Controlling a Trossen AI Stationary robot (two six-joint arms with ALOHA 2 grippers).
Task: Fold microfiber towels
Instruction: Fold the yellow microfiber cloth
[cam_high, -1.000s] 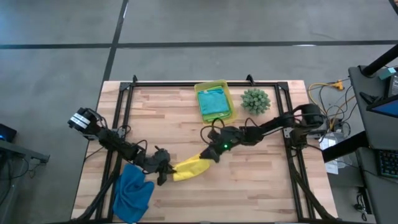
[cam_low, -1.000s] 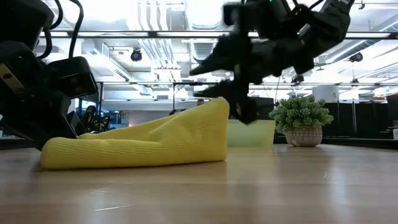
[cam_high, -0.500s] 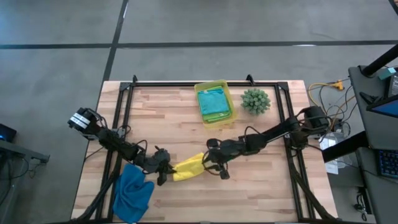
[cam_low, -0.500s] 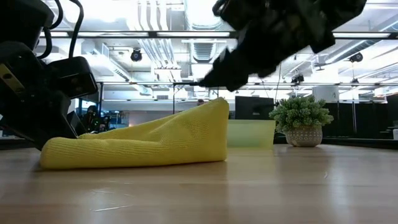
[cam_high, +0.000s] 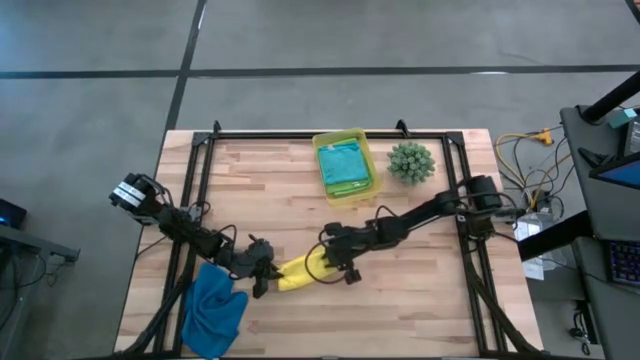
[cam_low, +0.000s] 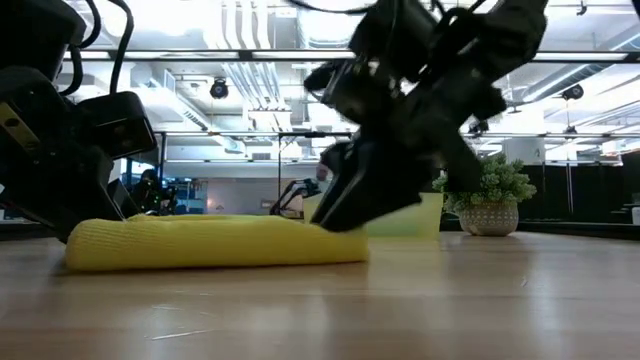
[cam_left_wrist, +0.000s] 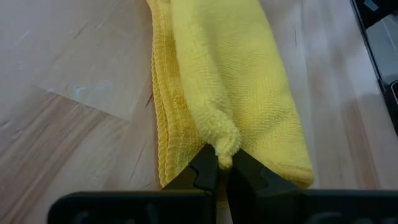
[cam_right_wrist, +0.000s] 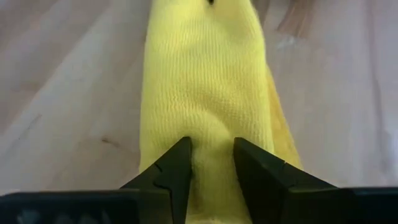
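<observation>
The yellow towel (cam_high: 300, 271) lies as a long flat folded roll on the wood table (cam_high: 420, 300); in the low view the towel (cam_low: 210, 242) is level. My left gripper (cam_high: 266, 272) is shut on its left end. My right gripper (cam_high: 326, 262) has come down on its right end, with cloth between the fingers. A blue towel (cam_high: 214, 312) lies crumpled over the table's near left edge. A teal towel (cam_high: 345, 165) lies in the bin. My left gripper pinches a small puckered bit of the towel's end (cam_left_wrist: 225, 144) between its two fingertips, slanting down from the table's left. The towel lies on the table beyond the fingers. My right gripper is set on the top of the towel's right end from above, slanting down from the right. A ridge of the folded cloth (cam_right_wrist: 213, 149) stands between its two fingers (cam_right_wrist: 176, 167), which lie along the roll. The cloth creases at the fingertips. The towel rests flat on the table.
A yellow-green plastic bin (cam_high: 322, 150) and a small spiky plant (cam_high: 411, 161) stand at the far middle of the table. Black frame rails run along the table's left, right and far sides. Bare wood lies to the near right.
My right gripper has rolled about its own axis and gone down and slightly toward the table's near edge, onto the yellow towel. The towel's right end, which stood up in a peak, now lies flat. Its left end has stayed in my left gripper.
</observation>
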